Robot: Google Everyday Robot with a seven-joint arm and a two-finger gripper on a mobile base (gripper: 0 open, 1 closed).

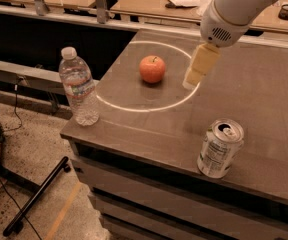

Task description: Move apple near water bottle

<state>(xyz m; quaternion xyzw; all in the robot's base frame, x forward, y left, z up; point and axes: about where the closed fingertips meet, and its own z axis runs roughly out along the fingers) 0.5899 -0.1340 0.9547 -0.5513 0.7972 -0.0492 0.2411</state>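
Camera view: the gripper (193, 77) hangs beside the apple (152, 69), over the white ring (134, 108) on the table (264, 99); whether it is apart or together cannot be told. The apple sits inside the ring, well apart from the water bottle (78, 87) at the table's edge.

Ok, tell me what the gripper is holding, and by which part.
Nothing. The gripper hangs beside the apple without touching it; the apple sits free on the table.
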